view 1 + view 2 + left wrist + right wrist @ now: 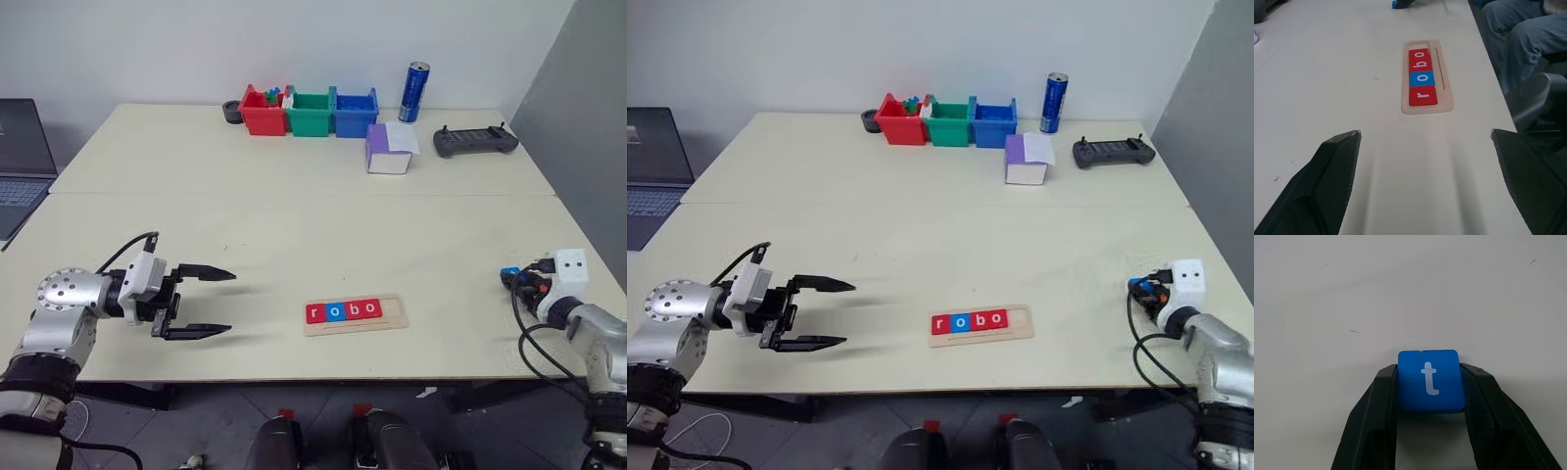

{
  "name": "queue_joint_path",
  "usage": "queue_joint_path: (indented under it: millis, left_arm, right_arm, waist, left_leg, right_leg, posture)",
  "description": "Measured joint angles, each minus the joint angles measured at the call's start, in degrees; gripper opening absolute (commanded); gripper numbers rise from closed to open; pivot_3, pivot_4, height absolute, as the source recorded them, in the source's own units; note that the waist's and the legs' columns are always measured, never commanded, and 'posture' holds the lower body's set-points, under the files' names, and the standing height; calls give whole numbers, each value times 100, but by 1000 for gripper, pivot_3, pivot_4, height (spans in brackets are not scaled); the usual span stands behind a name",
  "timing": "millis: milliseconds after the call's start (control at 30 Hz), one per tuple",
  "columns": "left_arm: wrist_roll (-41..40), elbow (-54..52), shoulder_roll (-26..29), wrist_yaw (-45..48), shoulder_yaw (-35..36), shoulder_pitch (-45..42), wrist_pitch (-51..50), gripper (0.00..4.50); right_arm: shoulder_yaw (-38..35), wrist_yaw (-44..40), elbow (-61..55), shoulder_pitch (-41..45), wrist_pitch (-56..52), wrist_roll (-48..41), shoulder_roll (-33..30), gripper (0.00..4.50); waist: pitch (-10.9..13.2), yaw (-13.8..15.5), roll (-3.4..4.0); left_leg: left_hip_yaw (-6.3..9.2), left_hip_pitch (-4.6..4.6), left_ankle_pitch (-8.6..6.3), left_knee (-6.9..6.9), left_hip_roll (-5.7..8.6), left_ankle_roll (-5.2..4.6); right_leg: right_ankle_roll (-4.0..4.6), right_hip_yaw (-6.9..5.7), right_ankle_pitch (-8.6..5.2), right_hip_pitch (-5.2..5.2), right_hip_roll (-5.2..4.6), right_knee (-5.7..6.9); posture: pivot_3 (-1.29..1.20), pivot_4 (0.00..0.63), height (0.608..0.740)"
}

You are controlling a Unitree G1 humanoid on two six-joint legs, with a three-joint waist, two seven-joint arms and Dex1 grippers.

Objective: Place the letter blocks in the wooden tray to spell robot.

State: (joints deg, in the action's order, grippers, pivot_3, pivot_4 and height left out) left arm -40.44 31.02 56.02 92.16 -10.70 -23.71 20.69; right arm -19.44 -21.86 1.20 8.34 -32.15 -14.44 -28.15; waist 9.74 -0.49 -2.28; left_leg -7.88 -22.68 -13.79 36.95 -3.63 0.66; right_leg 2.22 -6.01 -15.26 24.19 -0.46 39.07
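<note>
four blocks seated, the "t" block pinched and one slot left

wooden tray point(355, 315) sits low and centre in the left eye view, near the table's front edge; in it the letter blocks point(342, 310) read r, o, b, o in red, blue, red, red, with the end slot toward the frame's right bare. the right gripper point(1431, 387), at the far right edge of the head views, has its fingers pinching the blue t block point(1430, 380) on both sides, low over the table point(294, 215), so carrying and seating it appear to be all that is left. the left gripper point(206, 302), lower left, hangs with fingers spread and nothing between them. the table is pale cream; along its far edge at the top of the frame stand red, green and blue bins point(311, 112), a blue can point(415, 92), a purple-and-white box point(389, 149) and a dark controller point(474, 141). a laptop point(20, 162) sits at the left edge before a plain white wall.
</note>
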Motion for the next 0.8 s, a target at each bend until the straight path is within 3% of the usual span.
queue_joint_path:
  millis: [167, 300, 533, 567, 800]
  left_arm:
    - [0, 144, -136, 0, -185, -185, 8, 4500]
    - [-1, 250, -134, 0, -257, -245, 50, 4500]
    - [-3, 313, -131, 0, -325, -298, 102, 4500]
    - [-3, 313, -131, 0, -333, -300, 102, 4500]
    - [-21, 311, -112, 0, -338, -262, 128, 4500]
  right_arm:
    - [539, 895, -1790, -583, -754, 45, 915, 1468]
    - [852, 1346, -2866, -843, -1511, 43, 1212, 1468]
    - [1272, 1723, -3329, -940, -2151, 79, 1505, 1468]
    - [1278, 1738, -3331, -935, -2169, 101, 1506, 2185]
    - [1265, 1655, -3218, -627, -2333, 147, 1235, 4478]
  waist:
    - [0, -16, 1]
    - [1, 4, 2]
    - [0, 6, 0]
    - [-1, 6, -1]
    - [-1, 6, -1]
  left_leg:
    - [3, -10, 0, -1, -3, 0]
    - [2, -15, -1, 1, 1, 0]
    - [3, -14, 0, 1, 2, 0]
    - [4, -14, 0, 1, 2, 0]
    - [4, -15, 0, 3, 3, 0]
  right_leg:
    - [0, 1, 0, 11, 4, 2]
    - [1, 3, 0, 13, 0, -3]
    - [1, 1, -1, 12, 0, -3]
    - [1, 0, -1, 12, 0, -3]
    - [1, 1, -1, 11, 0, -3]
  posture:
    - [0, 150, 740]
    - [0, 150, 740]
    - [0, 150, 740]
    - [0, 150, 740]
    - [0, 150, 740]
